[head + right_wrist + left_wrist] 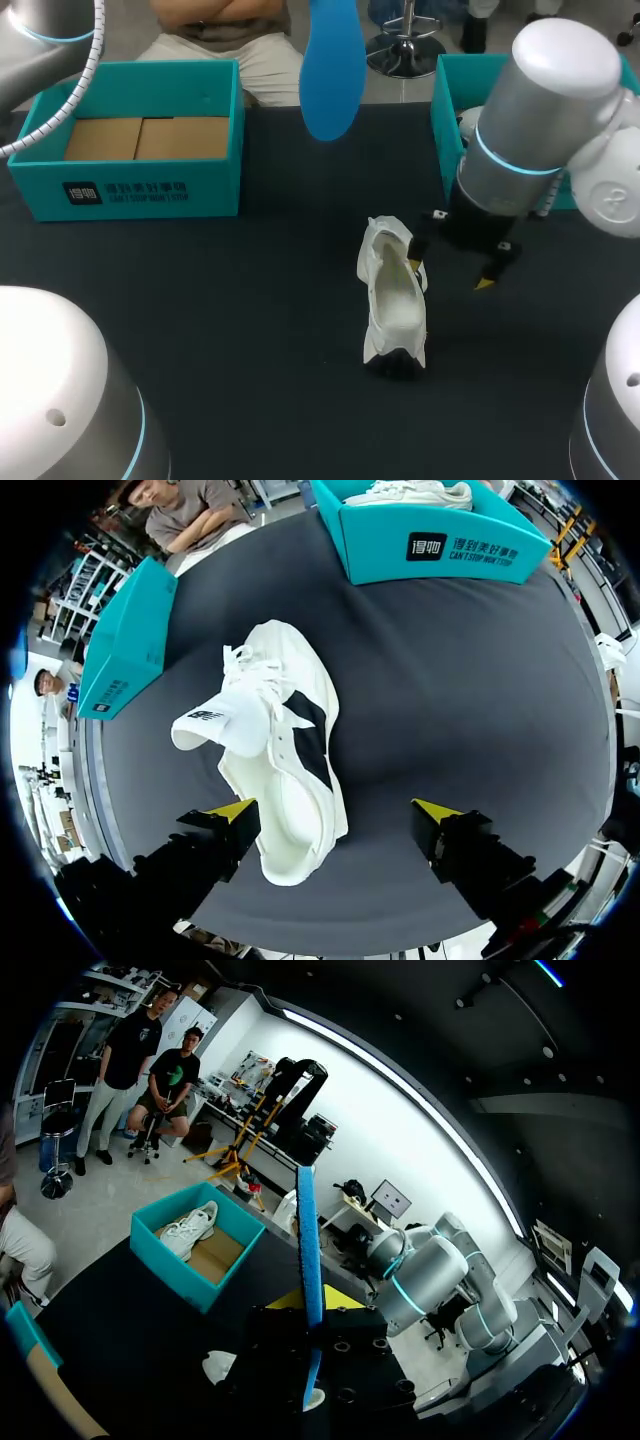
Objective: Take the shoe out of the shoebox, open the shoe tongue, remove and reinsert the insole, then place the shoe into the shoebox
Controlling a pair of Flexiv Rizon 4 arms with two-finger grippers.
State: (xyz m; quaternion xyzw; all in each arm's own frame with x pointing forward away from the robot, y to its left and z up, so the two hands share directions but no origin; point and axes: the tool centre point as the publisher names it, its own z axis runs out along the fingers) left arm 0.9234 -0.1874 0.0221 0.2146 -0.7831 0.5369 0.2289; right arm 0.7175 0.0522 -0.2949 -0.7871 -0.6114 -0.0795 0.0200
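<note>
Above table, blue insole (331, 70) cut off, shoe (392, 300) below

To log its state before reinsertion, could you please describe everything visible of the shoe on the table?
The shoe is a white sneaker with a black side panel and laces, tongue pulled up, insole removed. It rests on its sole on the dark table, below the right pincer's open fingers; whether they touch it is unclear.

Blue insole (309, 1250) upright in pincer (312, 1348)

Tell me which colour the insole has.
The insole is blue, clearest in the head view.
</note>
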